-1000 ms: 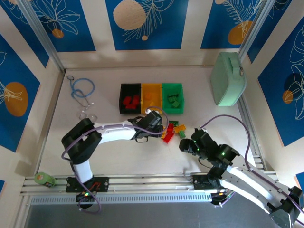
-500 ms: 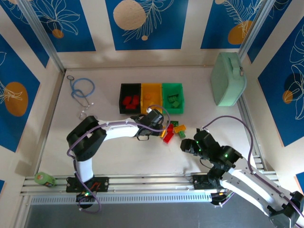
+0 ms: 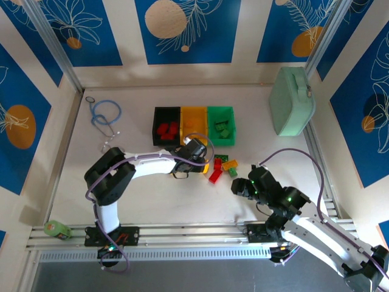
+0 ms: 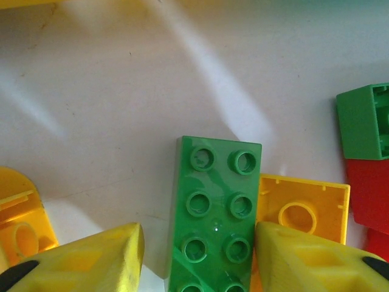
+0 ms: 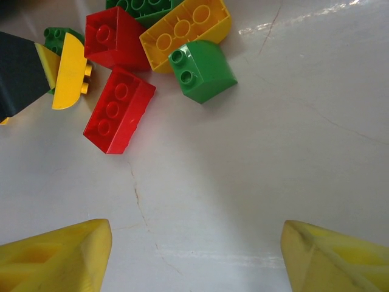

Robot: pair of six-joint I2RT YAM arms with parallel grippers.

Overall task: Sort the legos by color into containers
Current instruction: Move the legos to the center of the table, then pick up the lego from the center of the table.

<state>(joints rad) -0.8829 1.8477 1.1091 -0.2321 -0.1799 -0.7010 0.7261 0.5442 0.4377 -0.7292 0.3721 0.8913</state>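
In the left wrist view a green eight-stud lego (image 4: 216,231) lies flat on the table between my left gripper's (image 4: 197,243) yellow fingers. The gripper is open; its left finger stands off the brick and its right finger is at the brick's edge. A yellow upturned lego (image 4: 304,213) and a red lego (image 4: 368,194) lie beside it. From above, the left gripper (image 3: 197,159) hovers at the loose pile (image 3: 222,167), just in front of the black bin (image 3: 164,125), yellow bin (image 3: 194,125) and green bin (image 3: 220,125). My right gripper (image 5: 194,255) is open over bare table, short of a red lego (image 5: 118,118) and a green rounded lego (image 5: 202,70).
A large mint-green case (image 3: 292,100) stands at the back right. A blue looped cord (image 3: 106,115) lies at the back left, and a green roll (image 3: 56,229) sits on the front rail. Bare table lies in front of the pile.
The left gripper has shifted slightly left and back over the pile's left end. A red brick and a yellow piece now show beside it. The right arm has barely moved.
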